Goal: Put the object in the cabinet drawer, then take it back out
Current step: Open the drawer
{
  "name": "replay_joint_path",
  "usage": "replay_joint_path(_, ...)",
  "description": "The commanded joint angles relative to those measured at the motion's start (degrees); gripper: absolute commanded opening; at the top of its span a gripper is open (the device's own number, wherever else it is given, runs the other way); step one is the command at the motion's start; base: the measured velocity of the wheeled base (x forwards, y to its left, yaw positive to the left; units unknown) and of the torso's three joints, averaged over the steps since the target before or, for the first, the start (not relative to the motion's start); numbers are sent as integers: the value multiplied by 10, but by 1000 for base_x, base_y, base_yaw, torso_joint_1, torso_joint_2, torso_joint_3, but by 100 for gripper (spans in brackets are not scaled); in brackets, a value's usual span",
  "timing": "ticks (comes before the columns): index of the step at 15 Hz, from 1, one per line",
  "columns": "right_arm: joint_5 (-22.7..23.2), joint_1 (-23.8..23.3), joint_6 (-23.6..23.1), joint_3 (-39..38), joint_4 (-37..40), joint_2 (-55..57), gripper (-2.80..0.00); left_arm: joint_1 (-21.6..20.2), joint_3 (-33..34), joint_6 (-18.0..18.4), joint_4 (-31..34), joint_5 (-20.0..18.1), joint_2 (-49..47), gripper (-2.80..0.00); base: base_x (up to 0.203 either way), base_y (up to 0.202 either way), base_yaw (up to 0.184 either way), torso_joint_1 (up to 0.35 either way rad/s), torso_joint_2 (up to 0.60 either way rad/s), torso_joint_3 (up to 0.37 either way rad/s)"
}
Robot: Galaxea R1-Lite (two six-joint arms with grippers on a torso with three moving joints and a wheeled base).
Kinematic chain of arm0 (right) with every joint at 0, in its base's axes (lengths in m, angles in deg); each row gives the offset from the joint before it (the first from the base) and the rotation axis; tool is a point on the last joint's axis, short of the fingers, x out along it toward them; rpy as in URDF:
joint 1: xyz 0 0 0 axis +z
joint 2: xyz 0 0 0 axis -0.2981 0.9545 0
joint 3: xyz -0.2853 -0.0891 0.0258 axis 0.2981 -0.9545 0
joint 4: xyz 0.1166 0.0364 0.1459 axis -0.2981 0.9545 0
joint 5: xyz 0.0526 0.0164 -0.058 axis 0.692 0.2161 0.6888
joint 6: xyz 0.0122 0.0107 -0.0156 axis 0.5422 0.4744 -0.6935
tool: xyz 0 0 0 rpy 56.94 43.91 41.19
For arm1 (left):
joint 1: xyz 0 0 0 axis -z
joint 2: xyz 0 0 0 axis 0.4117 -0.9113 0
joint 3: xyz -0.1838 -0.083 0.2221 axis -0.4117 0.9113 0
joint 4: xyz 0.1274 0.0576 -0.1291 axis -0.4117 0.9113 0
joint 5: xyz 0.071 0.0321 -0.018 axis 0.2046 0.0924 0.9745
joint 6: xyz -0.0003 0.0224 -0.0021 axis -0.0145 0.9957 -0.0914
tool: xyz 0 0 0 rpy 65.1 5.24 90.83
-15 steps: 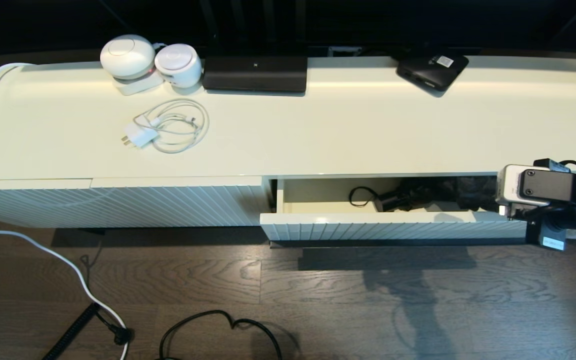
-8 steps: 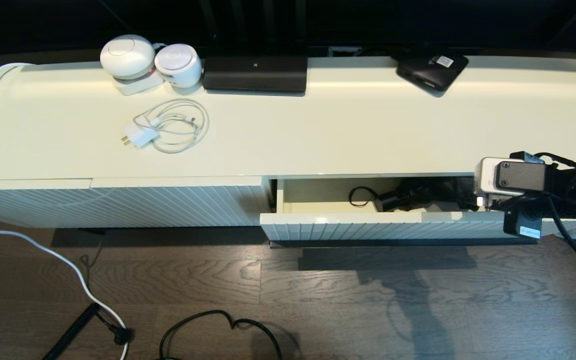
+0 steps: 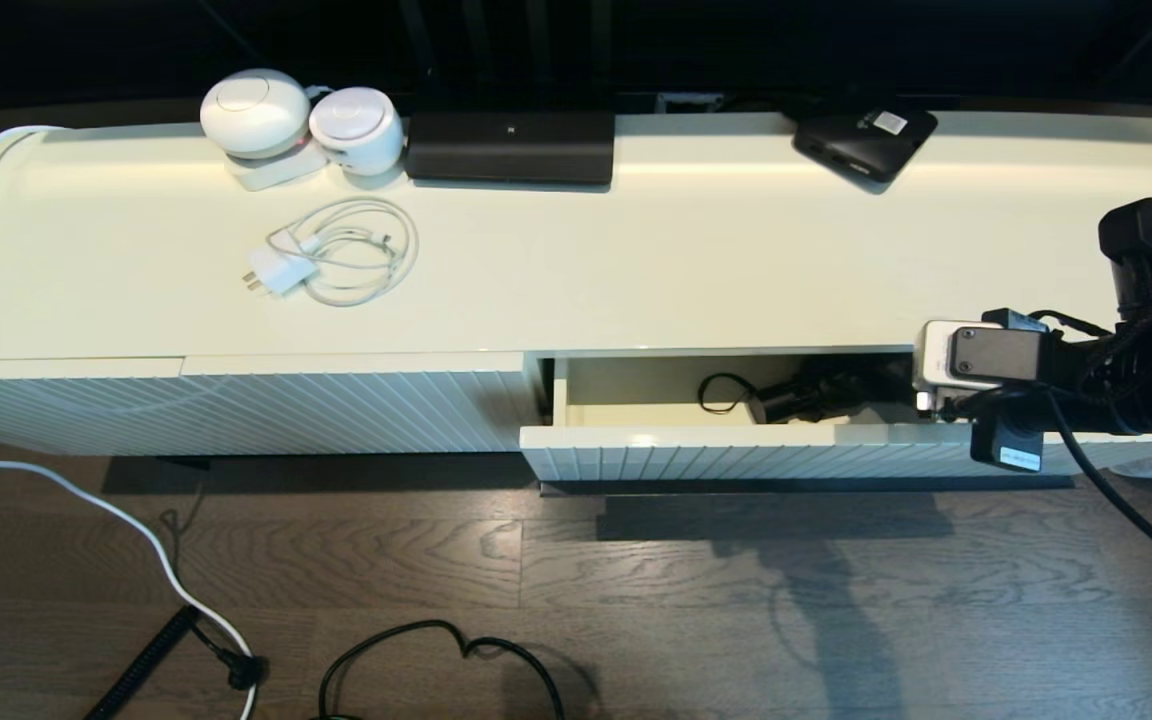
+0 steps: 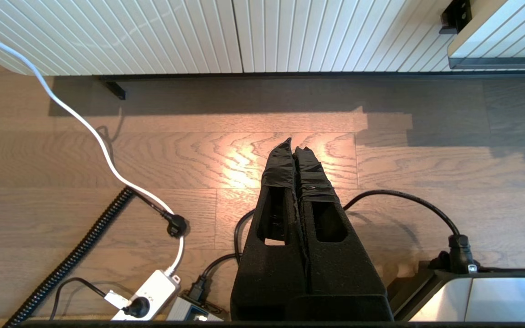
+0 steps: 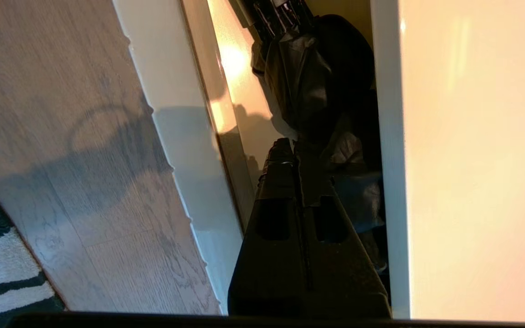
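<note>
The cabinet drawer (image 3: 736,455) stands partly pulled out, its glossy cream interior (image 5: 244,100) showing. Inside lies the black folding umbrella (image 3: 826,390), handle (image 3: 781,403) and wrist loop (image 3: 721,392) pointing left, bunched fabric (image 5: 308,77) to the right. My right gripper (image 5: 290,146) is shut with nothing between its fingers, its tips down in the drawer's right part beside the fabric. In the head view its fingers are hidden under the wrist camera (image 3: 976,360). My left gripper (image 4: 293,146) hangs shut over the floor, parked.
On the cabinet top are two white round speakers (image 3: 256,110), a coiled white charger (image 3: 336,250), a wide black device (image 3: 511,145) and a flat black box (image 3: 866,140). A handleless ribbed panel (image 3: 236,410) is left of the drawer. Cables (image 3: 436,650) and a power strip (image 4: 148,296) lie on the floor.
My right arm has moved left along the open drawer, further over the umbrella's fabric. The drawer and the umbrella have not moved.
</note>
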Motion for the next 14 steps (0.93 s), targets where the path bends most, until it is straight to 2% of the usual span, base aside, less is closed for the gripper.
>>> replay_joint_path(1, 1, 0, -4, 4, 1, 12, -280, 0, 0, 0, 0, 0, 0, -280, 0, 0, 0, 0, 0, 0)
replay_joint_path(9, 0, 1, -6, -16, 2, 5, -280, -1, 0, 0, 0, 0, 0, -280, 0, 0, 0, 0, 0, 0)
replay_joint_path(14, -8, 11, -7, -67, 4, -15, -280, -1, 0, 0, 0, 0, 0, -280, 0, 0, 0, 0, 0, 0)
